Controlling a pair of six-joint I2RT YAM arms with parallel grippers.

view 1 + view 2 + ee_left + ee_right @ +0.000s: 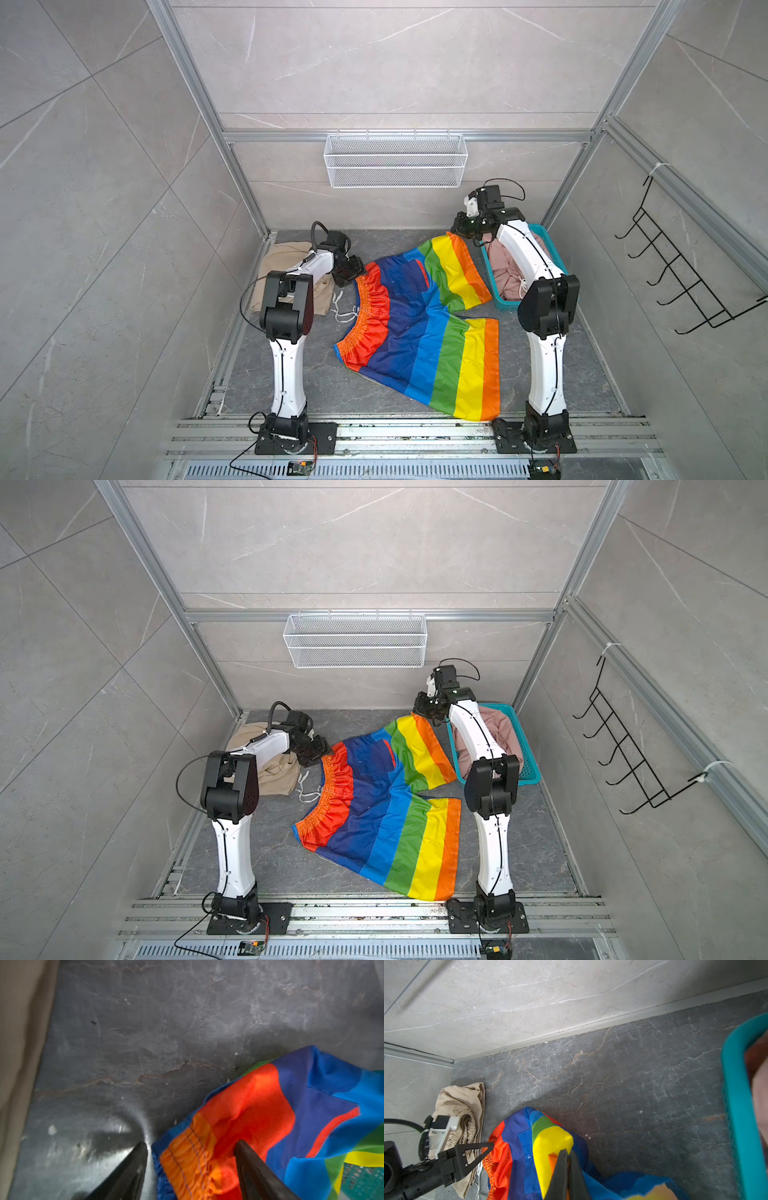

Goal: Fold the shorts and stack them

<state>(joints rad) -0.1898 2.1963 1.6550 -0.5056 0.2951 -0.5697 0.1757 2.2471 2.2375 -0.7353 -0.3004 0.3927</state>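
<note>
Worktop (324, 374): dark grey slab, marbled, pale veins, slightly glossy.

Rainbow shorts (419, 332): spread flat mid-worktop, thin shiny cloth in broad stripes, red through blue to orange. Gathered elastic waist faces the left arm, legs face the right arm. White drawstring trails off the waist.

Teal basket (505, 303): perforated plastic, by the right arm. Pink shorts (505, 270) bunched inside, soft and matte.

Beige shorts (276, 255): crumpled matte heap at the far left corner, partly under the left arm.

Right claw (568, 1152): clenched on the far leg's orange-yellow hem corner, which is lifted off the worktop beside the basket.

Left claw (191, 1142): jaws apart, straddling the far waistband corner; one fingertip (143, 1147) by bare worktop, the other over red cloth.
</note>
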